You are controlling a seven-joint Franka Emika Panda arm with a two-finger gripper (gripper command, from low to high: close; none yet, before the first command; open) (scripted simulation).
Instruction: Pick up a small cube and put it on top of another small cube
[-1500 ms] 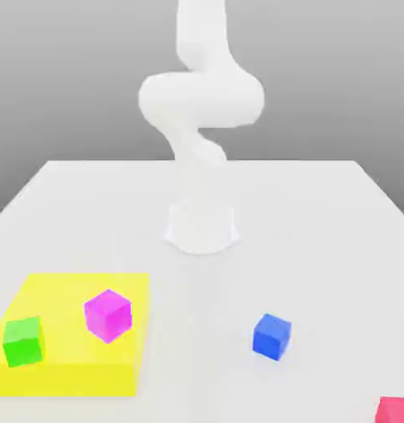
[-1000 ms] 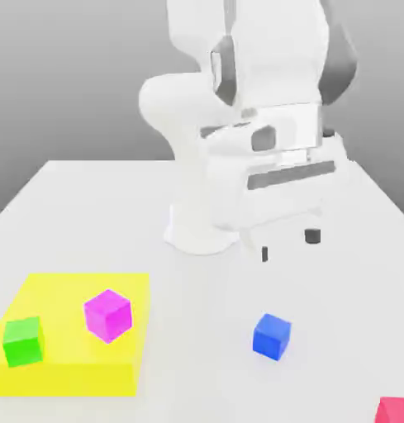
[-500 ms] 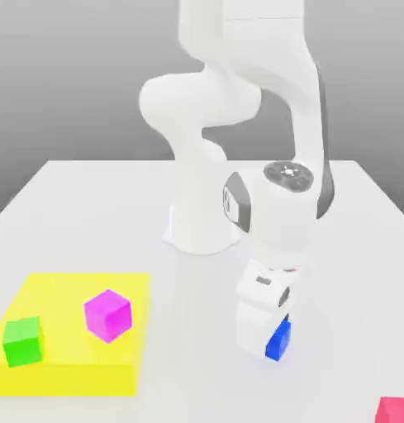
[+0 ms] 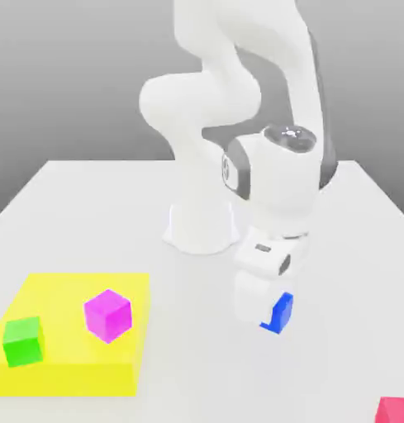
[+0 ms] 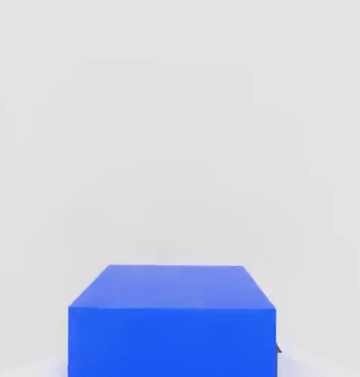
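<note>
The small cube (image 4: 280,314), plain blue, hangs just above the white table at the exterior view's right of centre. My gripper (image 4: 268,311) comes down on it from above and is shut on it; the white hand covers the cube's left part. In the hand view the small cube (image 5: 171,320) sits close up between the fingers, over the pale table. A magenta cube (image 4: 107,315) and a green cube (image 4: 23,341) rest on a yellow mat (image 4: 68,372) at the exterior view's left.
The arm's white base (image 4: 202,229) stands behind the cube at the table's middle. A red cube (image 4: 396,411) lies at the front corner on the exterior view's right. Bare table separates the yellow mat from the blue cube.
The arm swung down over the blue cube, the fingers closed on it, and the hand has now risen a little with the cube in it.
</note>
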